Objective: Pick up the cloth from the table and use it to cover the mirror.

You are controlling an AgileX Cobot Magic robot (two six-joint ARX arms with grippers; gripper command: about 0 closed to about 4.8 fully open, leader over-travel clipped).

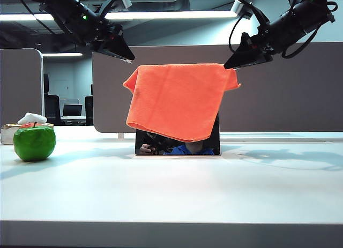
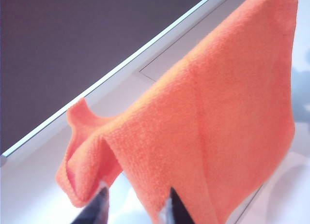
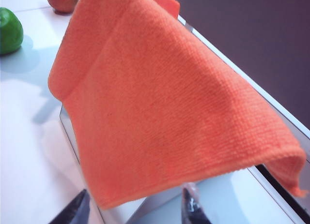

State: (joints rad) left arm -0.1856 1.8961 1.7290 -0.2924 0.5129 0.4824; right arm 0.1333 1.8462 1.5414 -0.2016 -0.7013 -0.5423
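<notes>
Orange cloth [image 1: 177, 100] hung over the top of the mirror [image 1: 177, 148] and down its front. Only a dark strip at the mirror's foot left bare.

Left gripper [image 1: 127, 56] just above the mirror's upper left corner, jaws apart, holding nothing. Right gripper [image 1: 231, 65] just above the mirror's upper right corner, jaws apart too, empty, tip very near the cloth's corner.

Lift both straight up and away from the mirror, slowly. Keep the tips clear of the fuzzy corners, or risk tugging the cloth off. Go gently, so as not to tip the mirror on the table [image 1: 171, 194]. Looks nearly done.
</notes>
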